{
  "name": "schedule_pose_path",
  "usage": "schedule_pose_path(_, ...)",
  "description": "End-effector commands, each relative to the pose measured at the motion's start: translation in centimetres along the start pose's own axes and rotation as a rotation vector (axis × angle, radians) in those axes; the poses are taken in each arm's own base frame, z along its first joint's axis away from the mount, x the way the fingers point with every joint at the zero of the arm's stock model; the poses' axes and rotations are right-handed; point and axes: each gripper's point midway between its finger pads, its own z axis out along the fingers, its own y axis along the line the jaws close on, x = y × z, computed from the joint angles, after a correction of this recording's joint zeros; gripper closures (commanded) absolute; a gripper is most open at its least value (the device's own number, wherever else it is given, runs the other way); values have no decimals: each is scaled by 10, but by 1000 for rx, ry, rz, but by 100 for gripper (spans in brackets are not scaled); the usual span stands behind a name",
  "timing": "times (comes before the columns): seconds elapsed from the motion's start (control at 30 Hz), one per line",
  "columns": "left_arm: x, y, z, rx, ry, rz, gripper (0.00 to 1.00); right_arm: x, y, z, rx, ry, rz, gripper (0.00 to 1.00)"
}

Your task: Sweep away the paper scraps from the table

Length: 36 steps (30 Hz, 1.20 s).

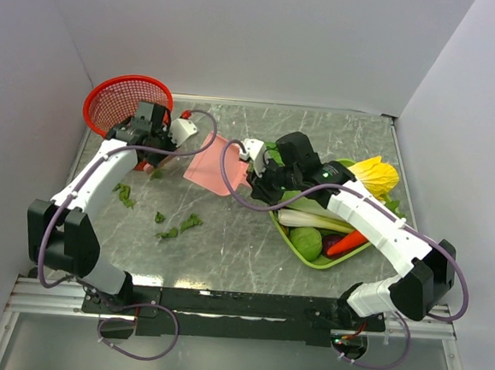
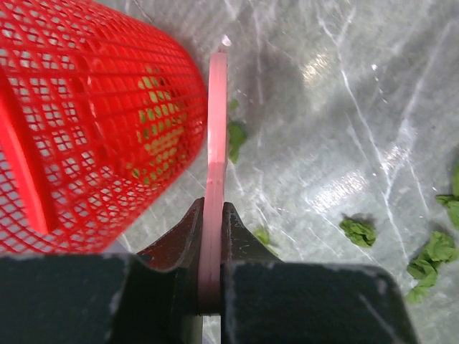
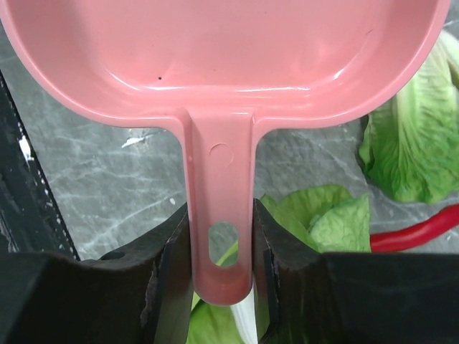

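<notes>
The dustpan (image 3: pixel 222 57) handle is clamped by the right gripper (image 3: pixel 221 215) at bottom centre. A thin pink tool (image 2: pixel 217 129) is pinched by the left gripper (image 2: pixel 213 215) beside the red basket (image 2: pixel 86 122), upper left.

paper scraps (image 1: pixel 180 227) scattered on table (image 1: pixel 225 252) left of centre; pink dustpan (image 1: pixel 206 171) just beyond them.

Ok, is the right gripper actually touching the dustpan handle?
Touching. The right wrist view shows the right gripper with both fingers pressed flat against the sides of the dustpan handle, with no gap on either side.
</notes>
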Motion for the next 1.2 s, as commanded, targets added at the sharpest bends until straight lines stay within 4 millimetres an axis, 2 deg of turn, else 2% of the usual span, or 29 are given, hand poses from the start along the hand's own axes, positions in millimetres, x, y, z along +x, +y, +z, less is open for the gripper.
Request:
schedule_pose_path(0.0, -25, 29, -10, -74, -38, 25, 99, -19, 3, 15, -24, -52, 1, 100)
schedule_pose_path(0.1, -24, 36, -7, -91, -26, 55, 99, -18, 5, 22, -25, -43, -16, 100)
schedule_pose_path(0.27, -8, 28, 9, -49, 22, 52, 99, -13, 5, 28, -30, -17, -18, 100)
schedule_pose_path(0.4, 5, 2, 17, 58, 65, -22, 99, -8, 9, 22, -40, -6, -33, 100)
schedule_pose_path(0.53, 18, -28, 10, 175, 91, -75, 99, 12, 18, 20, -86, 66, -47, 100)
schedule_pose_path(0.6, 18, -40, 0, 214, 71, -99, 99, 17, 23, 22, -112, 94, -55, 100)
schedule_pose_path(0.7, 24, -68, -18, 313, 63, -157, 99, 33, 32, 31, -147, 167, -50, 100)
schedule_pose_path(0.77, 35, -86, -31, 359, 82, -206, 99, 44, 34, 38, -136, 193, -74, 100)
schedule_pose_path(0.8, 39, -94, -34, 385, 86, -225, 99, 46, 43, 41, -146, 206, -102, 100)
schedule_pose_path(0.87, 41, -98, -50, 384, 80, -257, 99, 54, 46, 43, -125, 239, -117, 100)
schedule_pose_path(0.97, 33, -92, -76, 347, 25, -265, 99, 56, 46, 45, -97, 266, -106, 100)
schedule_pose_path(1.03, 29, -79, -94, 284, -11, -260, 99, 59, 42, 45, -74, 285, -109, 100)
schedule_pose_path(1.07, 30, -75, -98, 258, -19, -255, 99, 59, 41, 45, -68, 291, -109, 100)
schedule_pose_path(1.13, 30, -65, -106, 201, -31, -236, 99, 73, 41, 46, -78, 367, -92, 100)
schedule_pose_path(1.17, 36, -58, -108, 159, -8, -224, 99, 72, 41, 46, -85, 392, -80, 100)
